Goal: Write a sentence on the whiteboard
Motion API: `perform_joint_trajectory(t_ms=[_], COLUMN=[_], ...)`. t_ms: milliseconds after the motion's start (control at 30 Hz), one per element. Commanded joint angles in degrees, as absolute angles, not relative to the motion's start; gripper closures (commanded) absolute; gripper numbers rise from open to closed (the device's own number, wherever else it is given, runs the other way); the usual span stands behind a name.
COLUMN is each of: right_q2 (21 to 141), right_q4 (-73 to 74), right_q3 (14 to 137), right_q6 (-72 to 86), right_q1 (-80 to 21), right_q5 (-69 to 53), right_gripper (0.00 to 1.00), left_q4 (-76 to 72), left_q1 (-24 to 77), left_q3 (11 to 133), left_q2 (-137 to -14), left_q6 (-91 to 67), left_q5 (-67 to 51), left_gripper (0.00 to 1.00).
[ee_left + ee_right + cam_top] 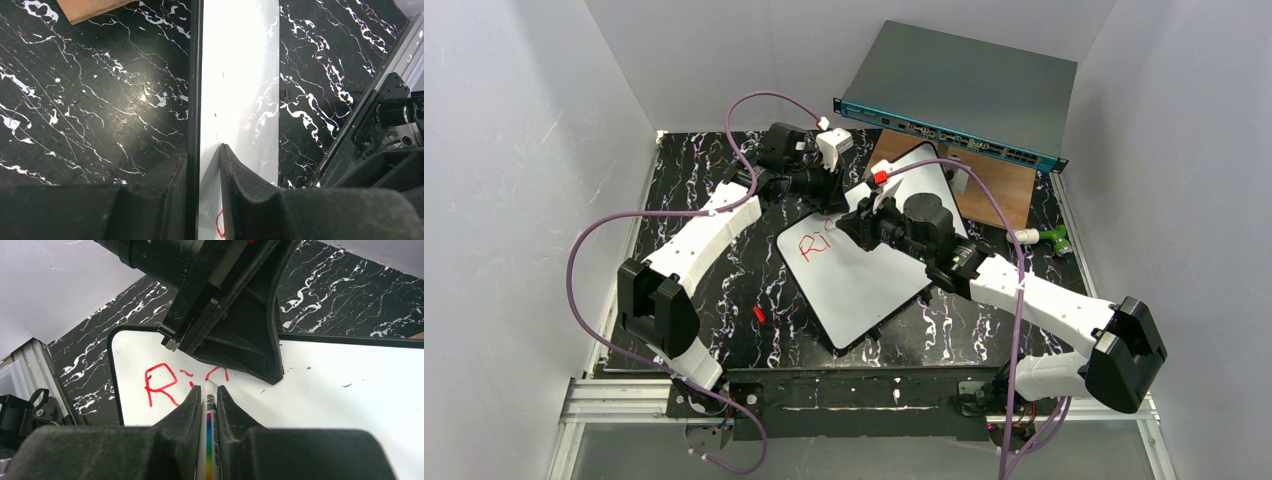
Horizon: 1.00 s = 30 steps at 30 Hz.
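The whiteboard (864,285) lies tilted on the black marble table. Red letters (814,245) reading "Ri" and the start of a third letter stand near its far left corner. They also show in the right wrist view (160,385). My left gripper (829,208) is shut on the whiteboard's far edge, one finger on each side of the board (240,75). My right gripper (207,390) is shut on a white marker (209,440) with a rainbow stripe. The marker's tip touches the board (340,410) just below the third letter's stroke (217,372). In the top view my right gripper (864,222) is just right of the letters.
A grey metal box with a teal front (964,95) stands at the back on a wooden board (999,190). A small red cap (759,313) lies on the table left of the whiteboard. A green and white object (1044,236) lies at the right. Grey walls enclose the table.
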<state>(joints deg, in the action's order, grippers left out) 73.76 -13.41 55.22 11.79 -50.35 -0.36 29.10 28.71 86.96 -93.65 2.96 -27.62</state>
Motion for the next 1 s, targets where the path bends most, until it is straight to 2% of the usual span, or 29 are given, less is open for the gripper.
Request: perform_joint_trajectory(t_ms=[0, 967], right_q2=[73.33, 72.26], right_q4=[-11.22, -8.09], right_q3=[53.68, 53.38], right_q6=[10.94, 10.29], right_q1=[-50.34, -50.27], right_q5=[2.96, 9.48], right_gripper=[0.99, 0.99], left_q4=[33.51, 33.41], left_q1=[29.88, 29.9], left_q3=[85.69, 86.35], left_q2=[-91.83, -92.23], left_q6=[6.41, 6.1], left_q5=[-26.95, -27.2], left_gripper=[1.0, 1.0])
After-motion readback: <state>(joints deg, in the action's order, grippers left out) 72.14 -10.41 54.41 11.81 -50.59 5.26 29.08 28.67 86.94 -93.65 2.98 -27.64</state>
